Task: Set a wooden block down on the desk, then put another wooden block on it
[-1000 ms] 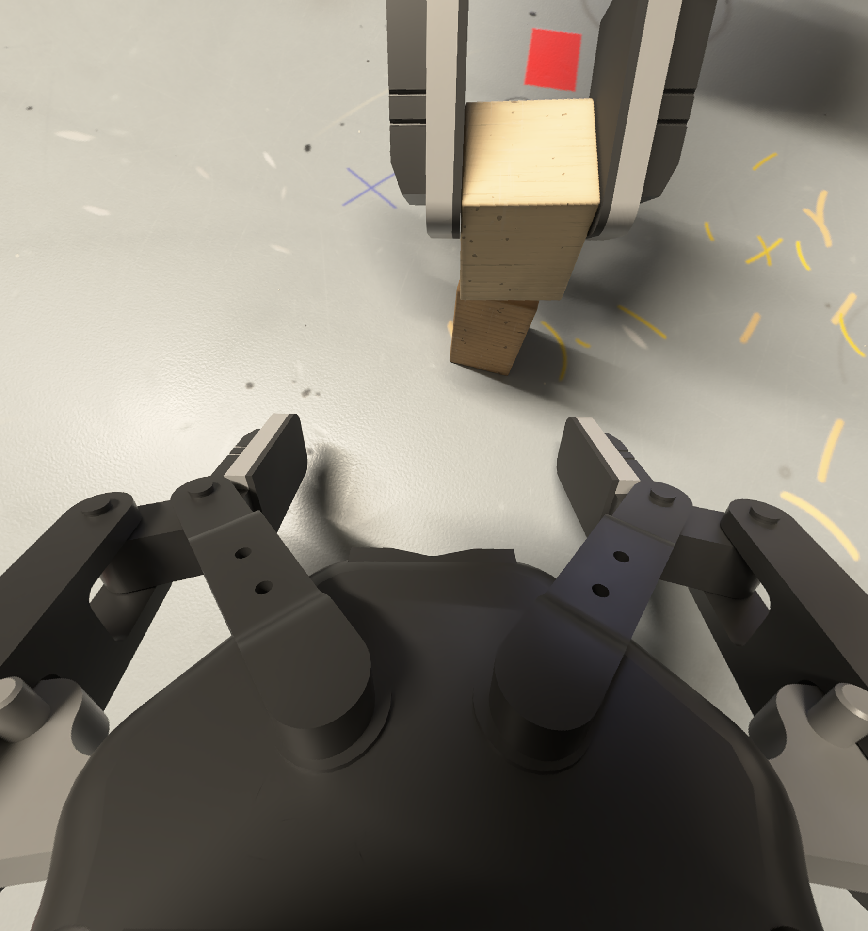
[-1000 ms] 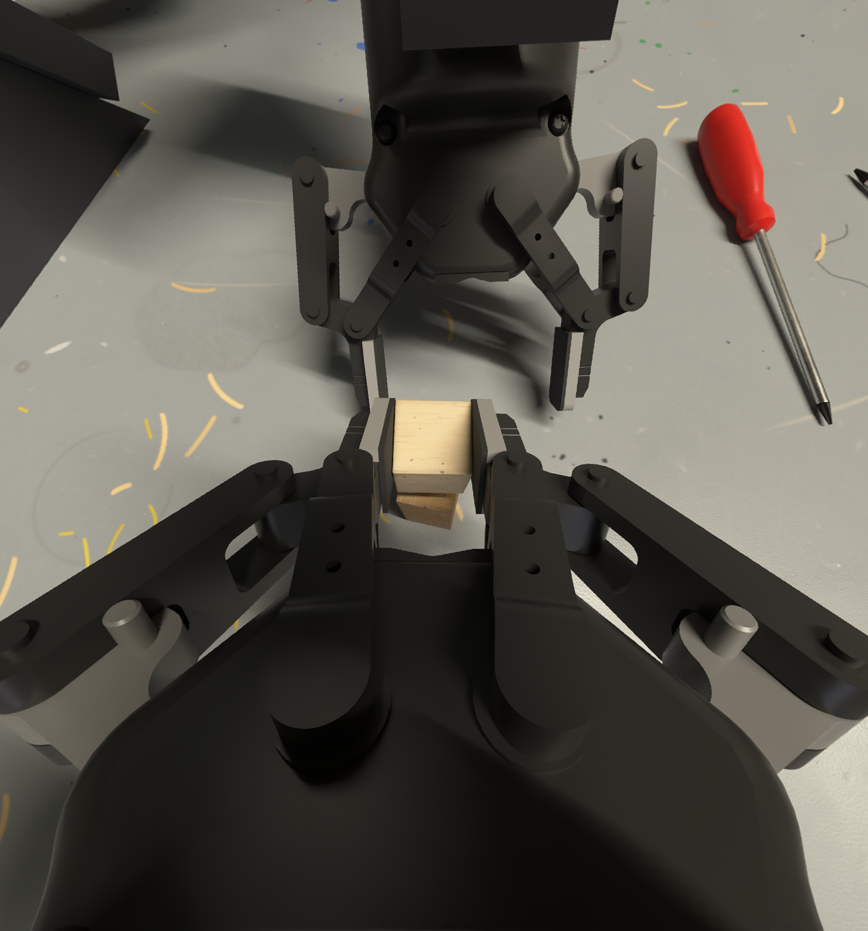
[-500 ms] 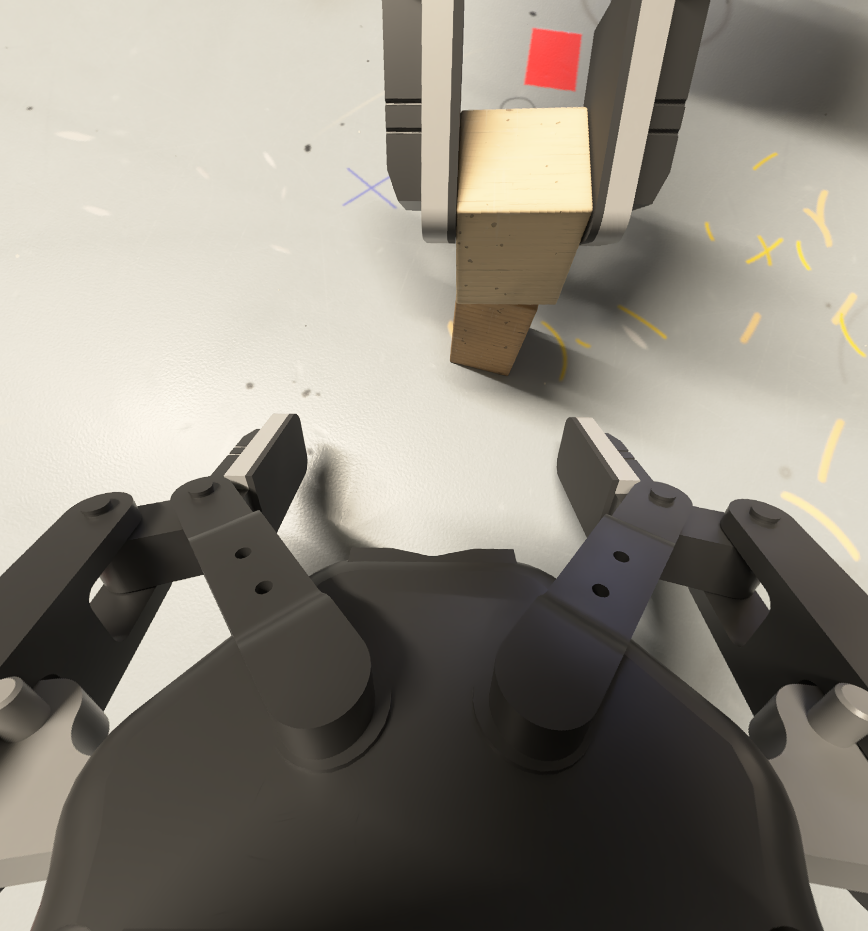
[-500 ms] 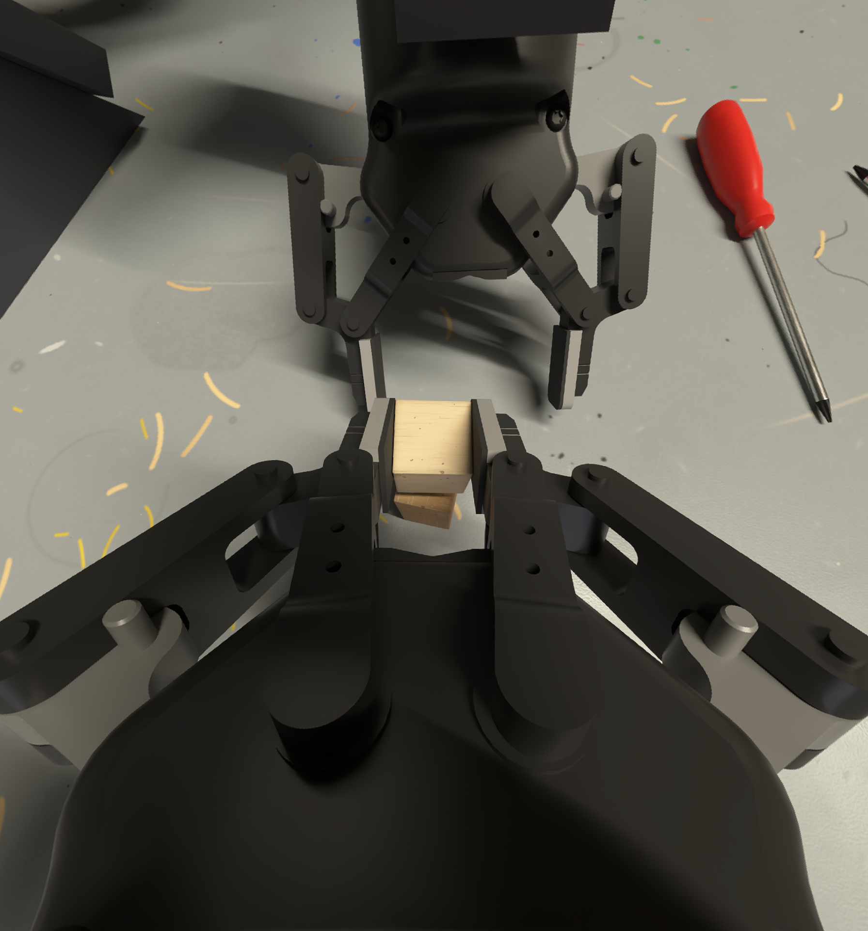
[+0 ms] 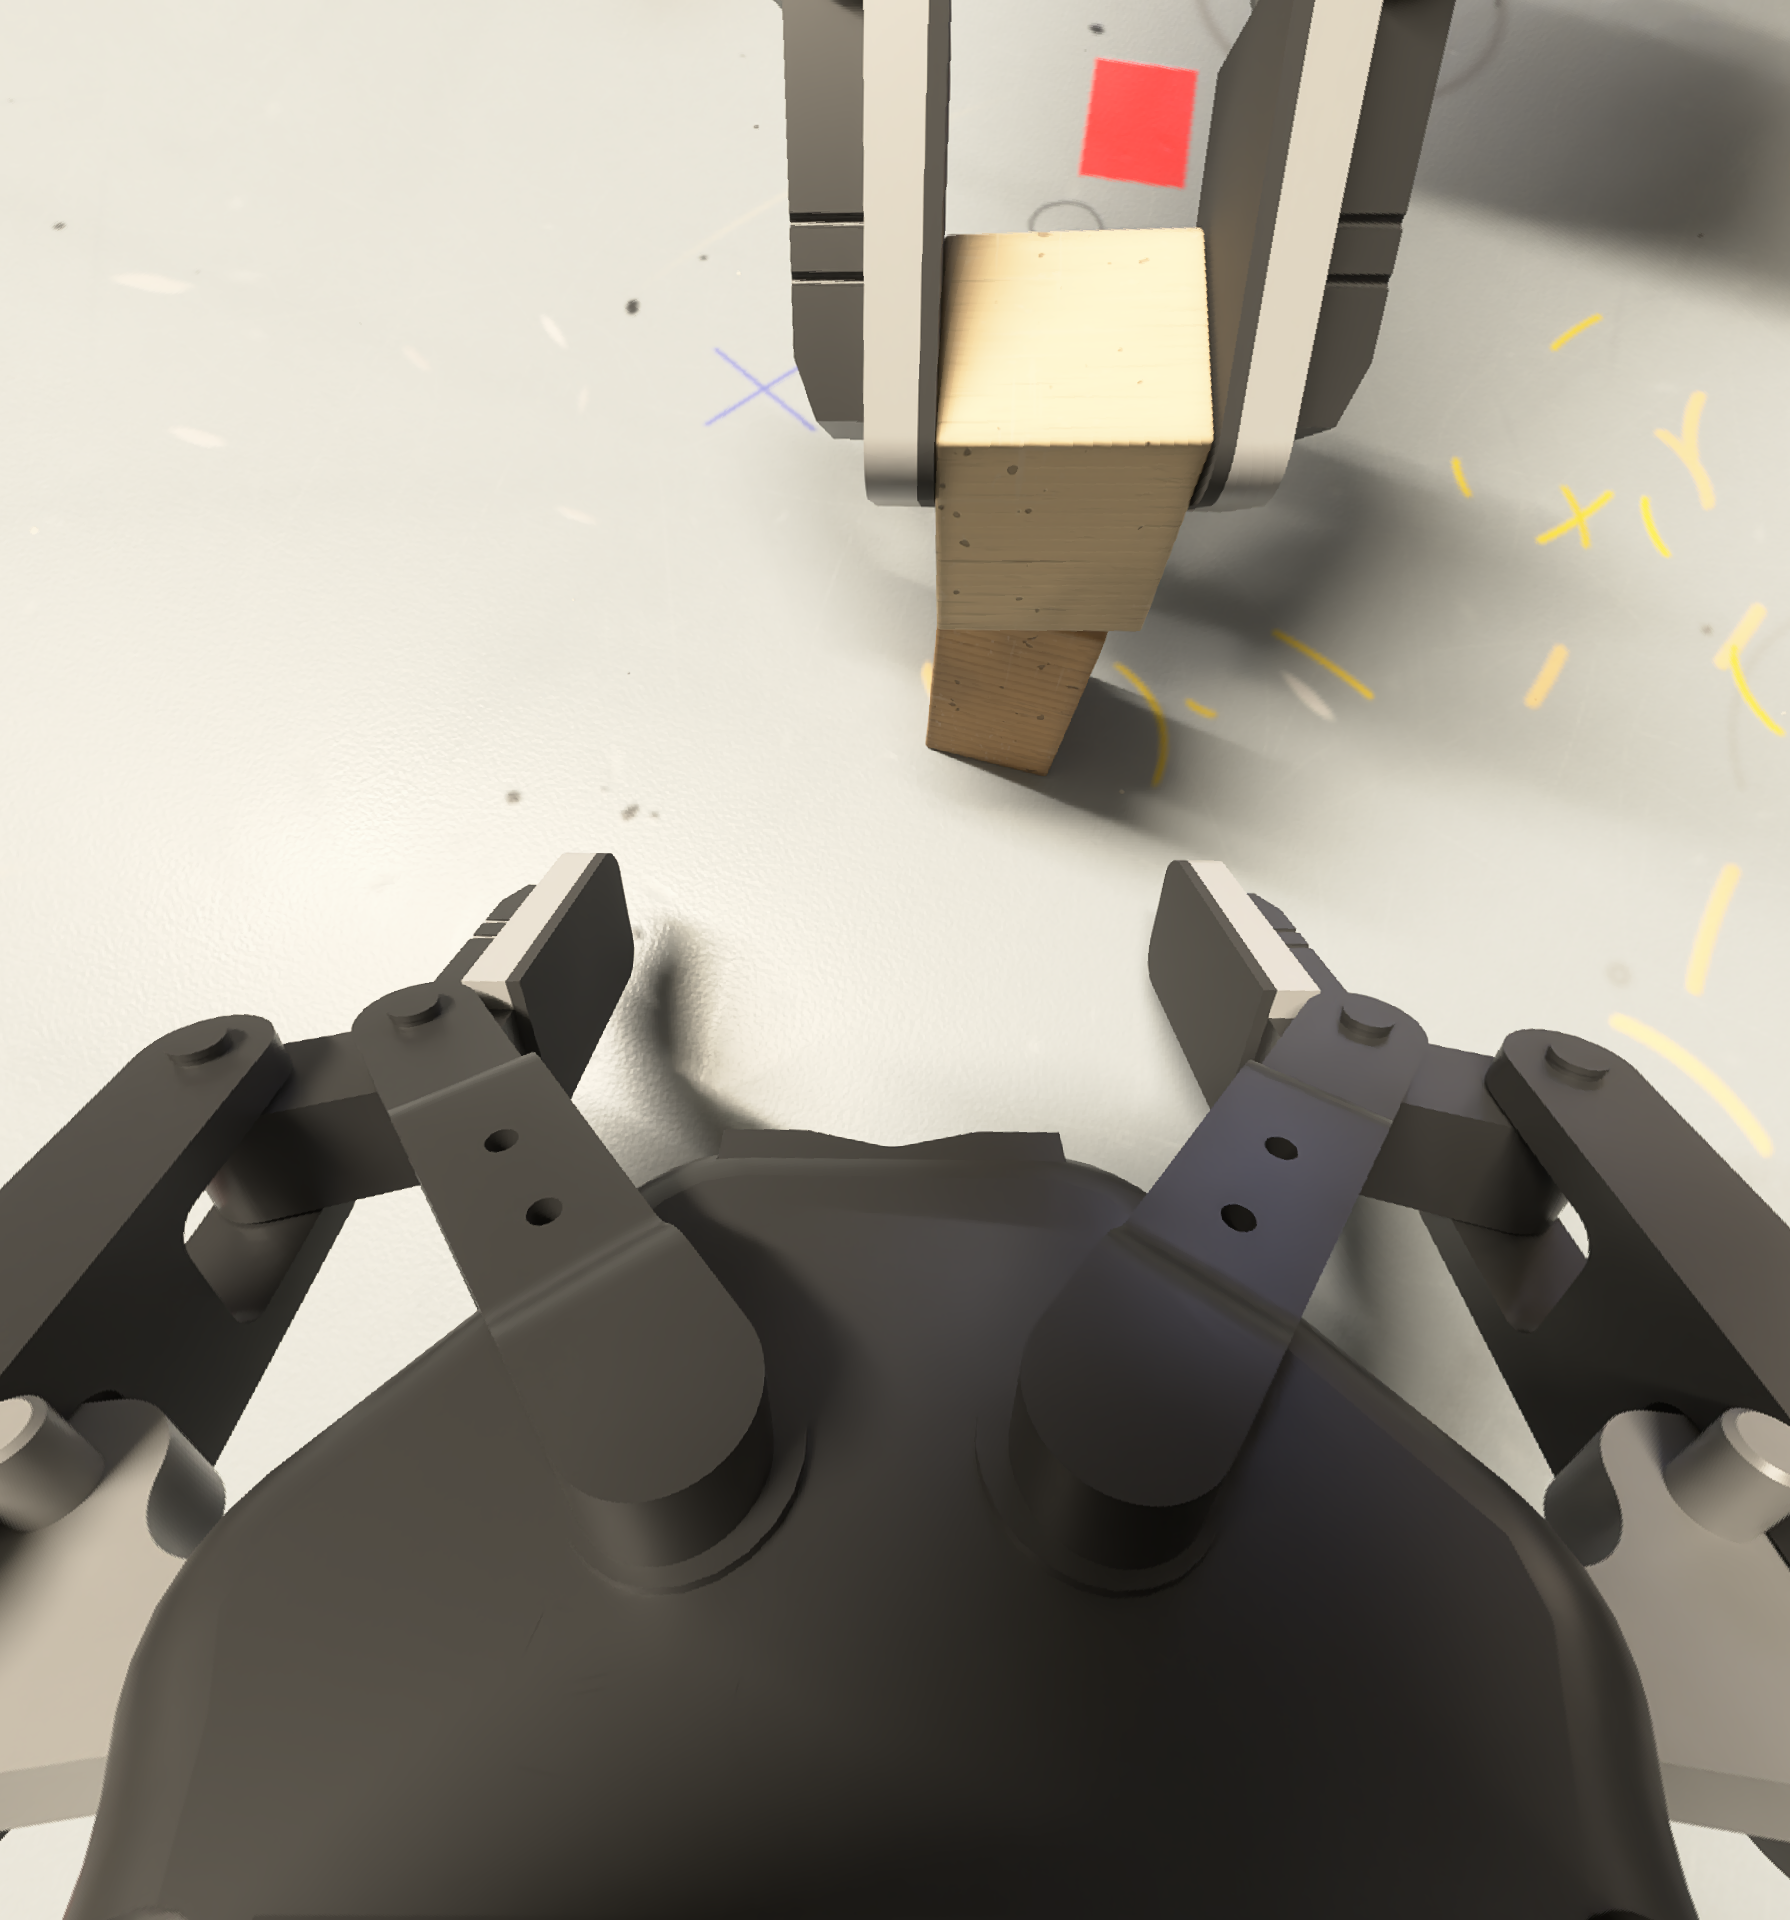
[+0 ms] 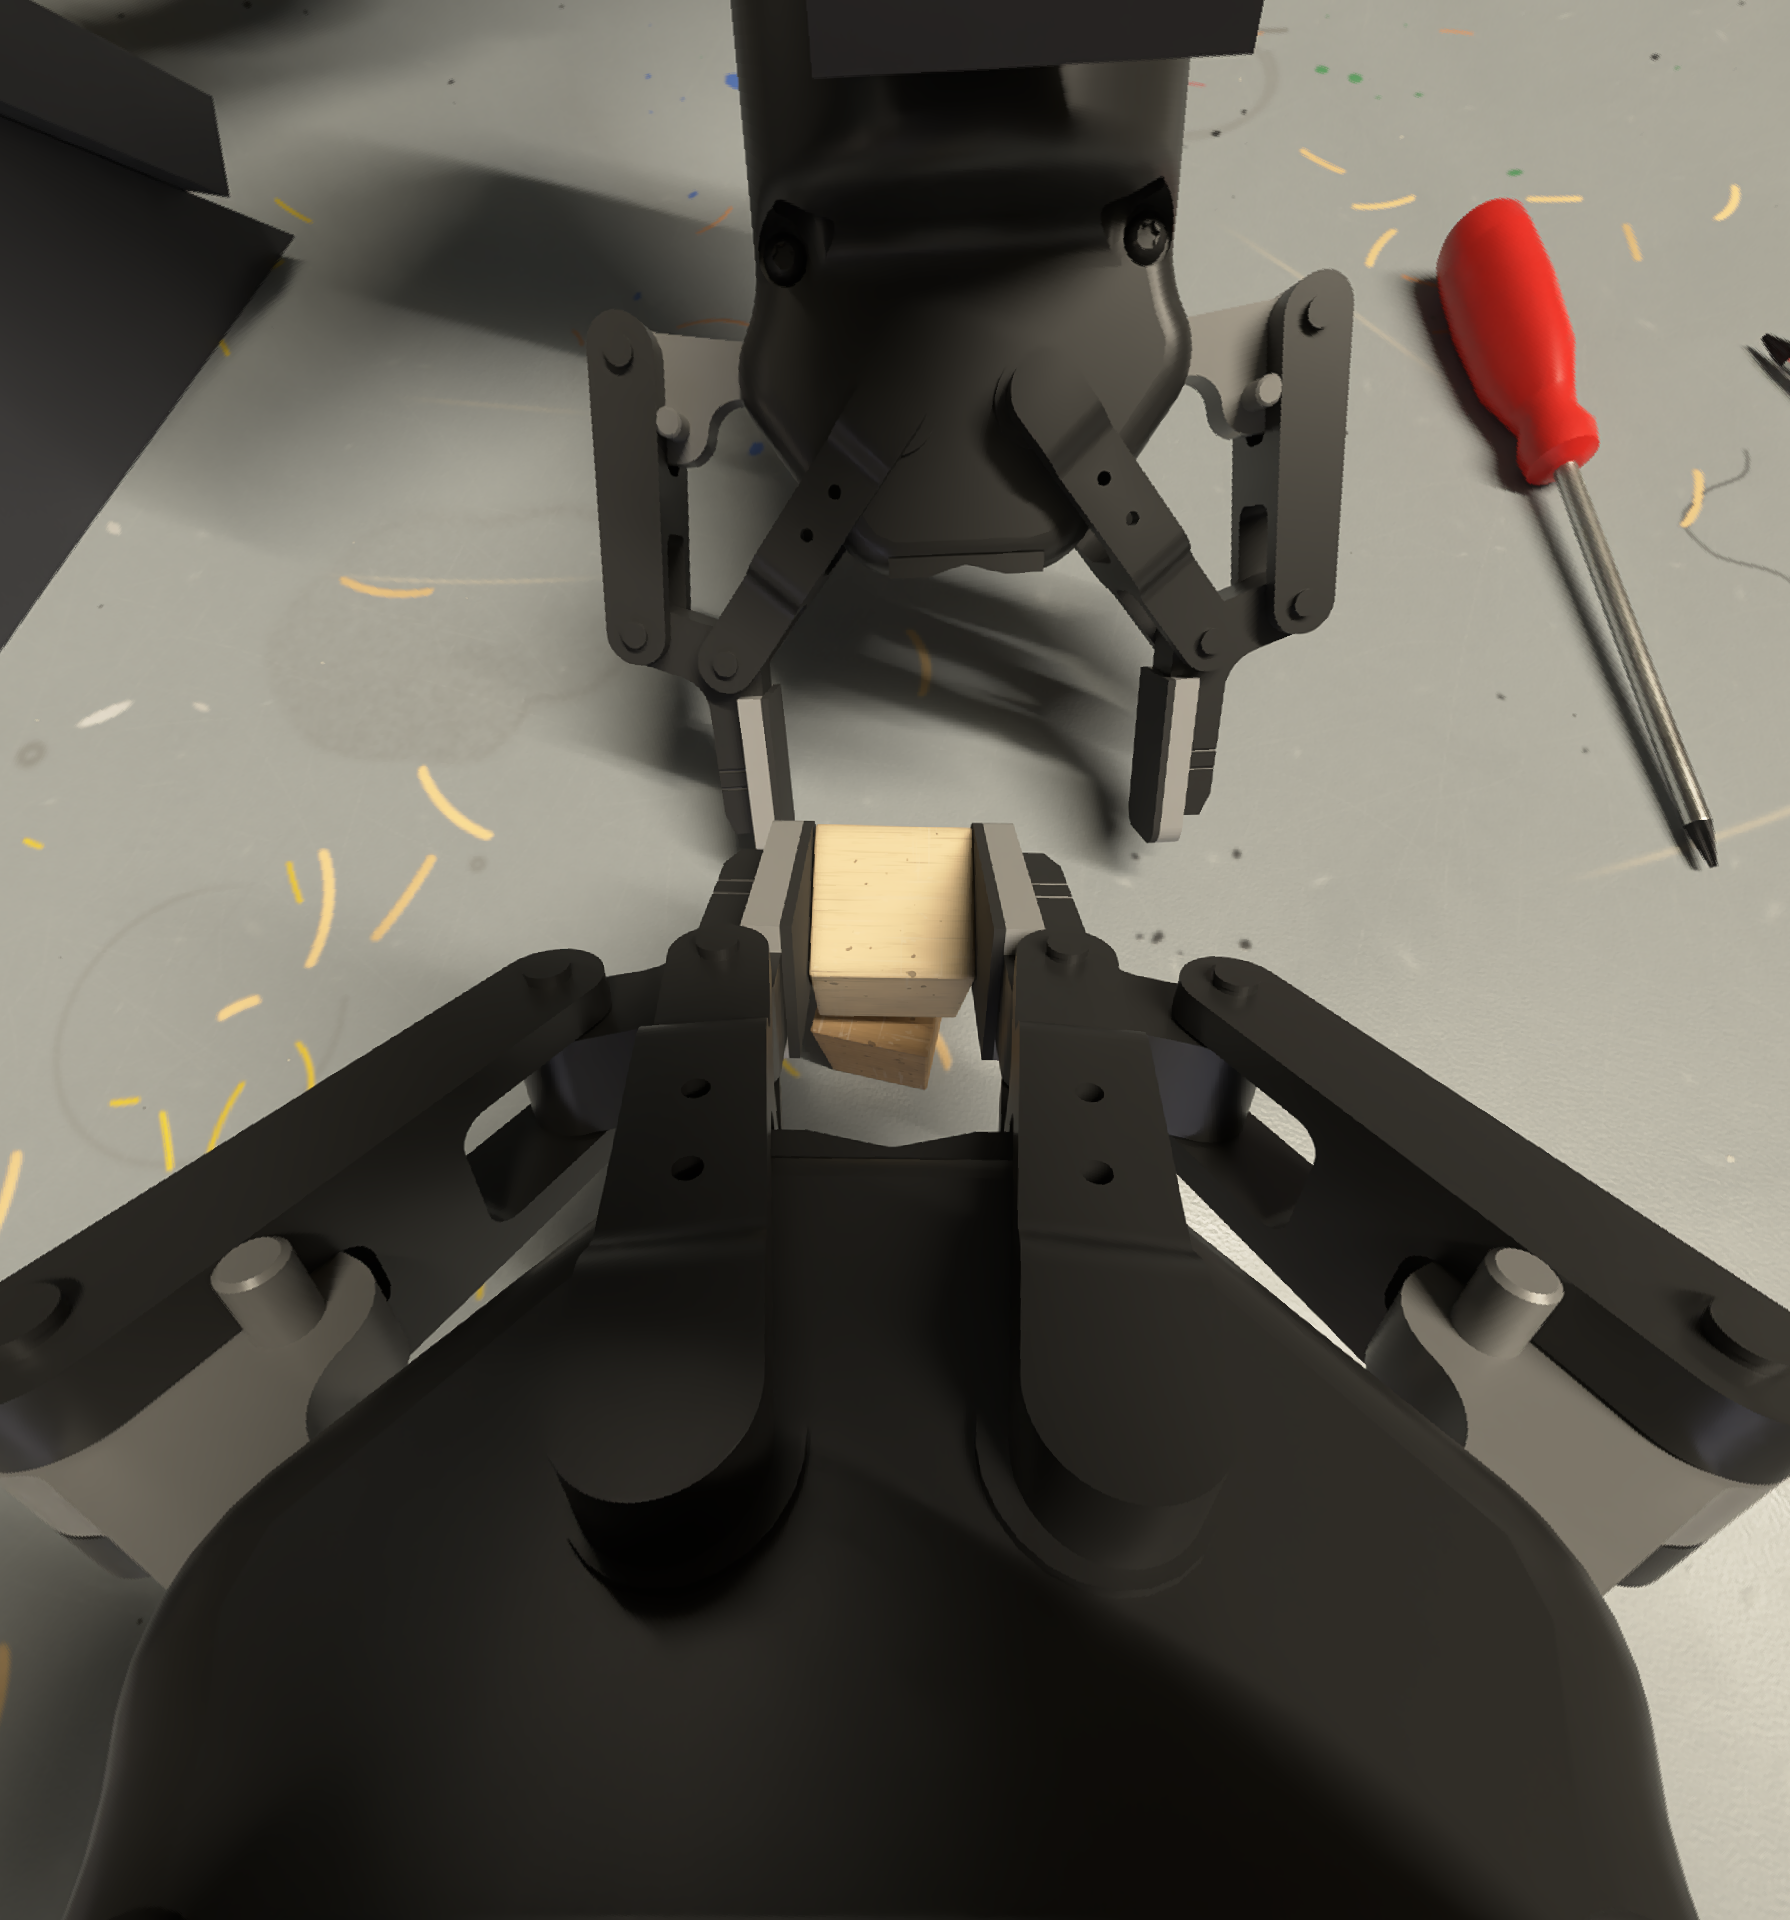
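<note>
Two wooden blocks, left wrist view, upper centre: right gripper [image 5: 1073, 457] clamps upper block [image 5: 1062, 436] over lower block [image 5: 1010, 701] on desk [image 5: 351, 520]; left gripper [image 5: 886, 935] wide, empty. Right wrist view, centre: upper block [image 6: 891, 904] overhangs lower block [image 6: 875, 1049], which looks skewed; release risks toppling.

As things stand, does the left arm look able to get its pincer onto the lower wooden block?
Probably yes. The left pincer is open and empty, facing the lower block across bare desk. The right pincer, shut on the upper block, sits higher, leaving the lower one's near face exposed.
</note>
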